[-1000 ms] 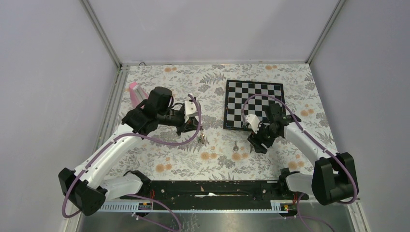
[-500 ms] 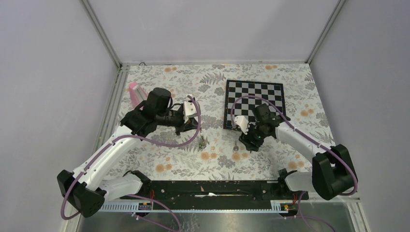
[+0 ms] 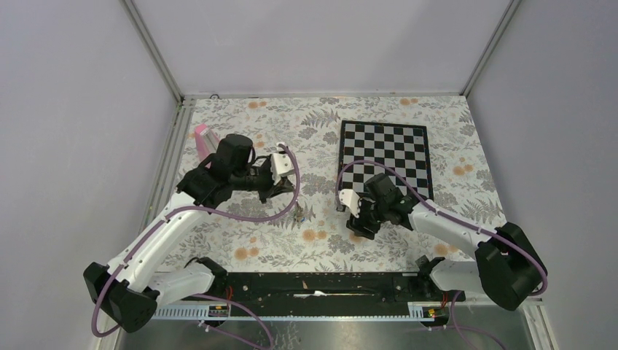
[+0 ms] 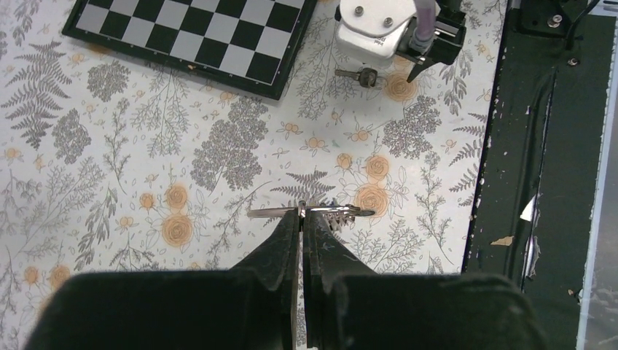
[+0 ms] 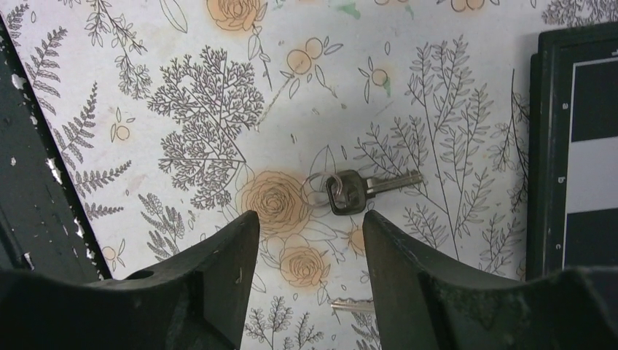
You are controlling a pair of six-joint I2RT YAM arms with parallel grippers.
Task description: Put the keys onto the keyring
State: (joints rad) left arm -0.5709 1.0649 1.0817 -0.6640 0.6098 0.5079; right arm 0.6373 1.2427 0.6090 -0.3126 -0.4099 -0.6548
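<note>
My left gripper (image 4: 302, 216) is shut on the keyring (image 4: 270, 212), a thin silver ring seen edge-on, with a toothed metal piece hanging at its right. It holds the ring above the floral cloth, left of centre in the top view (image 3: 297, 211). A key with a black head (image 5: 348, 192) lies flat on the cloth, a small ring through its head and its blade pointing right. My right gripper (image 5: 310, 226) hovers open just short of it. The tip of a plain silver key (image 5: 353, 305) shows between the fingers (image 5: 408, 262). In the top view the right gripper (image 3: 359, 219) covers both keys.
A black-and-white chessboard (image 3: 385, 155) lies at the back right, its edge close to the right gripper. A pink object (image 3: 204, 138) stands at the left edge behind the left arm. A black rail (image 3: 328, 283) runs along the near edge.
My right arm has swung left and toward the near edge, coming over the black-headed key. The left arm with the keyring has drifted slightly left.
</note>
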